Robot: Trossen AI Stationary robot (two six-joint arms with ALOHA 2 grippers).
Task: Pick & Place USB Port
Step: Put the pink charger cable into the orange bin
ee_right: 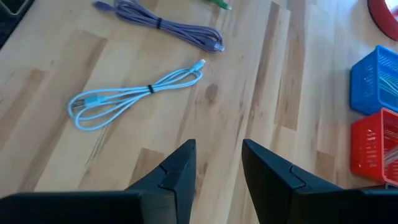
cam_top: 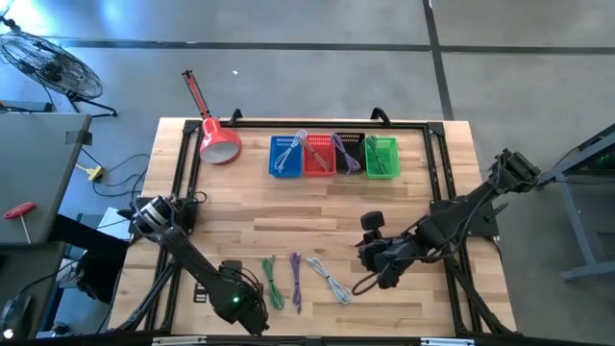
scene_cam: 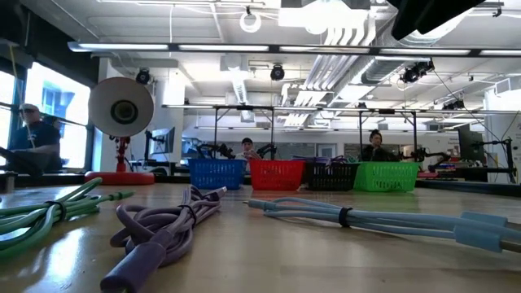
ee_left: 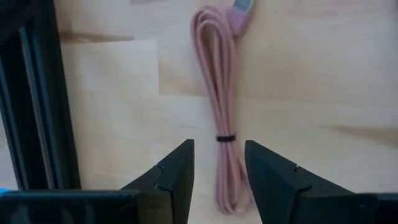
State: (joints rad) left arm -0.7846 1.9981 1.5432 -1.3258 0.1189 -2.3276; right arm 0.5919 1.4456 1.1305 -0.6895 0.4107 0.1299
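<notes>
A: Where are the cables lying?

B: Four bundled cables are sitting on the wooden surface (cam_top: 288,226) near its front edge: a pink cable, a green cable (cam_top: 274,283), a purple cable (cam_top: 296,281) just beside it, and a light blue cable (cam_top: 329,280) on the far side of the purple one. Four baskets are standing in a row at the back: blue basket (cam_top: 285,156), red basket (cam_top: 318,155), black basket (cam_top: 349,154), green basket (cam_top: 381,157), each with cables inside.

A: And the arms?

B: The left gripper (ee_left: 219,180) is hanging over a cable, its jaws parted narrowly to either side of the coil, not touching it. The right gripper (ee_right: 219,171) is hovering near the light blue cable, jaws narrowly apart and holding nothing.
</notes>
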